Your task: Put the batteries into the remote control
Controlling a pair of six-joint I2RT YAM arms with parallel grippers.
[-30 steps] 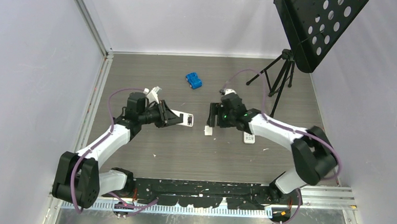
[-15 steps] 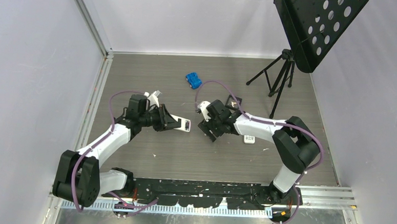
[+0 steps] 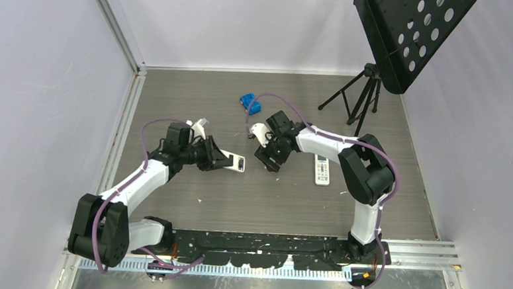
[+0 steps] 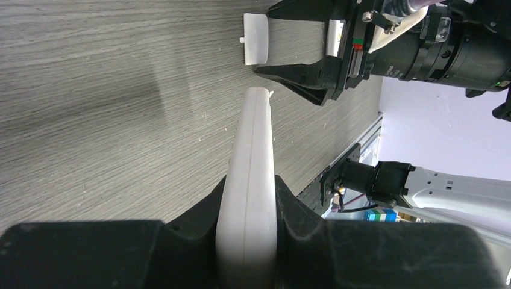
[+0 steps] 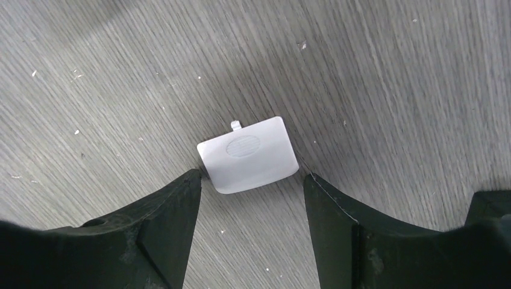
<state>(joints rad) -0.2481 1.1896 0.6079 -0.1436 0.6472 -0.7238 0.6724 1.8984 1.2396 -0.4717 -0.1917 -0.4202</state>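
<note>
Here, just left of centre in the top view, the left gripper [image 3: 228, 161] is clamped tight on the remote control [image 3: 237, 163]. Its wrist view shows the white slab on edge between the fingers [image 4: 295, 208], far end aimed at the right gripper [image 5: 250, 177]. That one is spread wide and holds nothing, its tips on either side of a small white battery cover [image 5: 248, 153] lying flat on the table [image 3: 196, 101]. A blue block [image 3: 249, 104] sits above centre, well apart.
</note>
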